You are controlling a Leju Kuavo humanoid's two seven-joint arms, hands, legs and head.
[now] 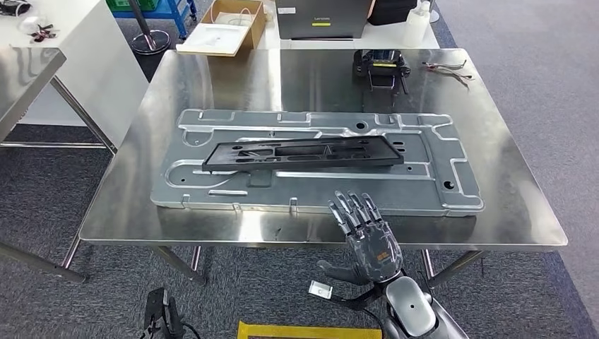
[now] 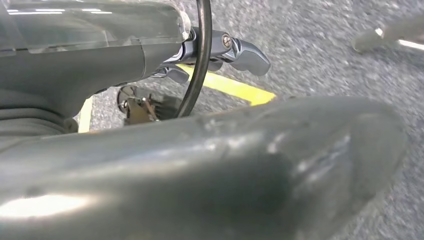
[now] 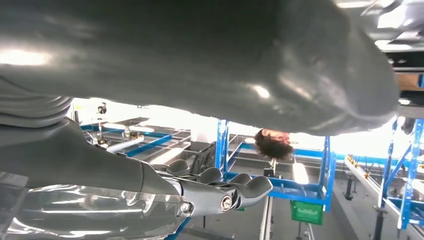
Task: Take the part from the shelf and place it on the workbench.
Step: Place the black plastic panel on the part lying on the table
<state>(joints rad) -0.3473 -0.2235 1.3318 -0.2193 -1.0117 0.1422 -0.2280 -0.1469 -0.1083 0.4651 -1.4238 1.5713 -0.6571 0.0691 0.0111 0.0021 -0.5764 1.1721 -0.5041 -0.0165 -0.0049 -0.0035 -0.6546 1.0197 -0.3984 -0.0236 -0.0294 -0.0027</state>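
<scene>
A long black frame-shaped part lies flat on a large silver stamped metal panel, which rests on the steel workbench. My right hand hovers at the bench's near edge, just in front of the panel, with its fingers spread and nothing in it. It does not touch the black part. In the right wrist view its fingers stretch out bare. My left hand hangs low over grey carpet and holds nothing, its fingers loosely extended.
A black device and loose cables sit at the bench's far edge. Beyond are a cardboard box and a second steel table at the left. Yellow floor tape runs below. A person stands by blue shelving.
</scene>
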